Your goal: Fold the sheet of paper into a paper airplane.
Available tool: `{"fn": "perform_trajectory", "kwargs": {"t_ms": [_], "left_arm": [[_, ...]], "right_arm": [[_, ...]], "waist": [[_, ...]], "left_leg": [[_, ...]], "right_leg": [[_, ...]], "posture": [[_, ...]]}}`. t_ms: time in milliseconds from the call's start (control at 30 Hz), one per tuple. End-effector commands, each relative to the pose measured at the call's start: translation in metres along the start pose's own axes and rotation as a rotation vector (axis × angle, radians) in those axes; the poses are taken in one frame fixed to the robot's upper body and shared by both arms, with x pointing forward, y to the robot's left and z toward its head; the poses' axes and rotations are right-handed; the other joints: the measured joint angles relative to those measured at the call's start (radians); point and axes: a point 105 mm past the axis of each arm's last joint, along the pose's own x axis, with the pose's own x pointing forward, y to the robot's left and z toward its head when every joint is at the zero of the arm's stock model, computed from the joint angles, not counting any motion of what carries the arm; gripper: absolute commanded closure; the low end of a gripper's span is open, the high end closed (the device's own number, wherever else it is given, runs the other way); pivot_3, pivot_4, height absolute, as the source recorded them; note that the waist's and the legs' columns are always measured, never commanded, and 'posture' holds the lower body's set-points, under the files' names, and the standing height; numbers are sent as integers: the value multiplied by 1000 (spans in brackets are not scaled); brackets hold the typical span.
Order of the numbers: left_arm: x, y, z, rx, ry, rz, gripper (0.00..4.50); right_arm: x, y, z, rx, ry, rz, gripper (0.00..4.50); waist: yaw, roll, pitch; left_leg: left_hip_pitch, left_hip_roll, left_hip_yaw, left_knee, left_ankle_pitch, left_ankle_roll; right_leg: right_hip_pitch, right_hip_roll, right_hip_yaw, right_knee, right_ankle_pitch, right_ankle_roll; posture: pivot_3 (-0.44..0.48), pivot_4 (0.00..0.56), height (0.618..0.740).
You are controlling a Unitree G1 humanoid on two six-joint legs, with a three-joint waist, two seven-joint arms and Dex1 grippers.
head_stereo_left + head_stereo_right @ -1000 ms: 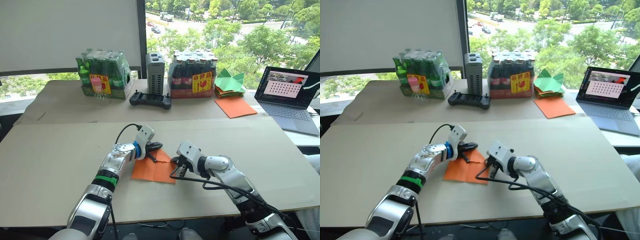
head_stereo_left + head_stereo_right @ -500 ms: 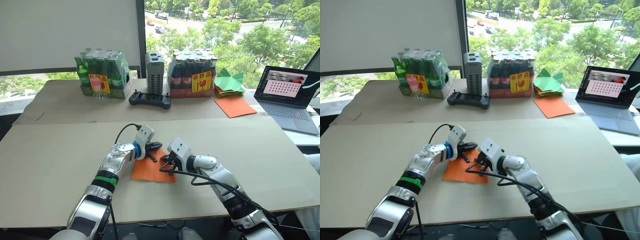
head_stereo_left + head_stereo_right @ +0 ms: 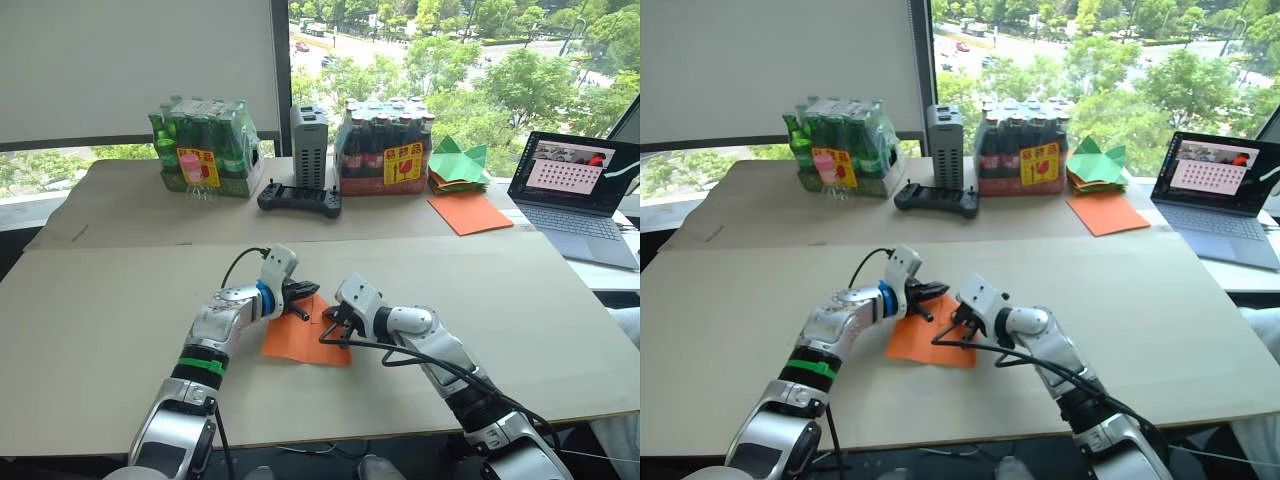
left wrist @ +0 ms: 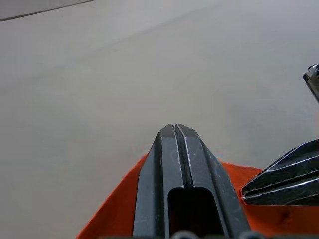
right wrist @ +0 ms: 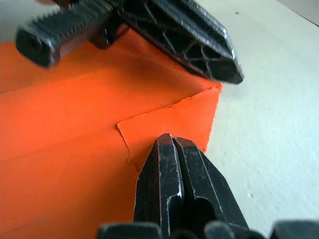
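The sheet of paper (image 3: 295, 345) lies flat on the table's cardboard top, bright orange, with one corner folded over into a small flap (image 5: 169, 117). My left gripper (image 3: 303, 296) hovers over the sheet's far edge with its fingers shut (image 4: 174, 130) and nothing visible between them. My right gripper (image 3: 333, 325) is shut too, and its tips (image 5: 170, 142) rest on the ragged edge of the flap. The two grippers nearly touch over the sheet's far right corner. The left gripper's fingers (image 5: 189, 35) cross the far side of the right wrist view.
At the back stand a pack of green bottles (image 3: 205, 150), a grey box (image 3: 309, 148), a black controller (image 3: 300, 200) and a pack of dark bottles (image 3: 388, 150). Green folded papers (image 3: 460, 165), a smooth orange sheet (image 3: 470, 213) and a laptop (image 3: 580, 195) sit far right.
My right gripper has moved left from beside the sheet onto its far right corner, close to the left gripper. The left gripper has stayed over the sheet's far edge.
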Motion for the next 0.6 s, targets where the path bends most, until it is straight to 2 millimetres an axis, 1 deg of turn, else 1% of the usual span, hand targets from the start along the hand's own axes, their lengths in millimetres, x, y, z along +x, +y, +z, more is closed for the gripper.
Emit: {"fn": "perform_trajectory", "kwargs": {"t_ms": [33, 100, 133, 233, 300, 333, 400, 433, 533, 600], "left_arm": [[-16, -3, 34, -33, -108, -28, 4500], [-29, -1, 46, -81, -145, -33, 4500], [-36, 1, 47, -103, -148, -32, 4500], [-52, 8, 41, -135, -132, -13, 4500], [-62, 18, 32, -171, -125, 31, 3978], [-67, 24, 27, -189, -116, 58, 3824], [-74, 30, 15, -224, -95, 86, 3110], [-76, 31, 10, -245, -89, 88, 2826], [-80, 30, -8, -286, -60, 82, 2826], [-81, 27, -14, -313, -54, 68, 2826]], "right_arm": [[3, 6, -21, 15, 75, 27, 4479], [3, 6, -21, 13, 76, 27, 4479], [3, 6, -21, 12, 75, 26, 4479], [3, 4, -21, 10, 73, 18, 4479], [3, 3, -21, 10, 74, 14, 4500], [3, 3, -22, 9, 75, 13, 4500], [3, 3, -22, 8, 76, 14, 4500], [4, 3, -22, 8, 76, 14, 4500], [4, 3, -22, 9, 75, 15, 4500], [4, 3, -22, 8, 75, 16, 4500]], "waist": [[-1, 0, 0], [-3, 0, 0], [-4, 0, 0], [-9, 0, 0], [-10, 0, 0], [-11, 0, 0], [-9, 0, 0], [-9, 0, 0], [-9, 0, 0], [-9, -1, 0]], "left_leg": [[0, 0, 0, 0, 0, 0], [0, 0, 0, 0, 0, 0], [0, 0, 0, 0, 0, 0], [1, 0, 0, -1, 0, 0], [1, 0, 0, -1, 0, 0], [1, 0, 0, -1, 0, 0], [1, 1, 0, -1, 0, 0], [1, 1, 0, -1, 0, 0], [1, 1, 0, -1, 0, 0], [1, 1, 0, -1, 0, 0]], "right_leg": [[0, 0, 0, 0, 0, 0], [0, 0, 0, 0, 0, 0], [0, 0, 0, 0, 0, 0], [0, 0, 0, 0, 0, 0], [0, 0, 0, 0, 0, 0], [0, 0, 0, 0, 0, 0], [0, 0, 0, 0, 0, 0], [0, 0, 0, 0, 0, 0], [0, 0, 0, 0, 0, 0], [0, 0, 0, 0, 0, 0]], "posture": [[0, 150, 740], [0, 150, 740], [0, 150, 740], [0, 150, 740], [0, 150, 740], [0, 150, 740], [0, 150, 740], [0, 150, 740], [0, 150, 740], [0, 150, 740]]}}
